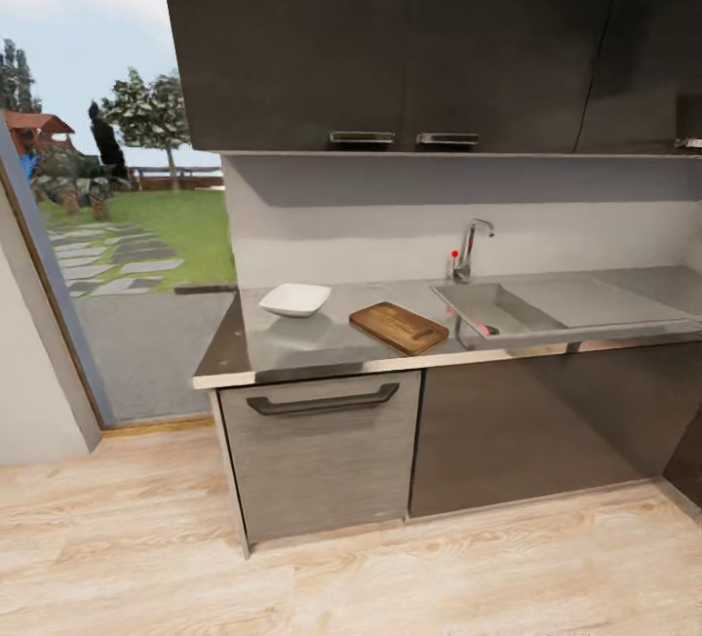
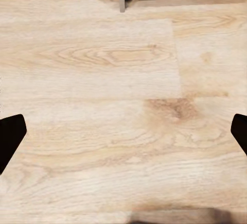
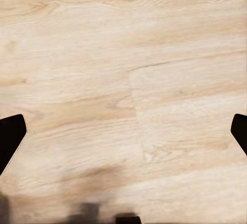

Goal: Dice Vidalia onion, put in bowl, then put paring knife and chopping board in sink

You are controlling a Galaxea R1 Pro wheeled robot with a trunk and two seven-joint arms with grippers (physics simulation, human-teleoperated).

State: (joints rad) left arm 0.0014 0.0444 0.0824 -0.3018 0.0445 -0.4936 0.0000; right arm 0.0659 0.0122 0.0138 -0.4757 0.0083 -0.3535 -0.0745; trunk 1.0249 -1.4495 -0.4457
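Nearest: pale wood-plank floor [image 1: 341, 568] across the foreground of the head view. Both wrist views look onto this same planking. Left gripper [image 2: 123, 131]: dark fingertips [image 2: 10, 136] at opposite edges of its wrist view, spread wide, nothing between them. Right gripper [image 3: 123, 131]: fingertips [image 3: 10, 136] likewise wide apart, holding nothing.

Next: grey cabinet front with a dark bar handle [image 1: 324, 400], a glossy dark cabinet door [image 1: 531, 421] beside it.

Above these: long glossy silvery-grey countertop [image 1: 292, 348]. On it, a shallow white squarish bowl [image 1: 294, 298] toward the window end; just beside it, not touching, a brown wood-grain rectangular chopping board [image 1: 398, 327] with a handle slot at the end facing the sink. Rectangular grey steel sink [image 1: 507, 309] lies next along, flat drainboard [image 1: 595, 297] beyond the basin. A small reddish shape [image 1: 482, 329] sits at the basin's bottom; too small to identify.

Behind: chrome tap with red-knobbed lever [image 1: 470, 248] against the light wall. Dark upper cabinets [image 1: 409, 41] overhead. Farthest: garden with lawn and trees [image 1: 146, 119].
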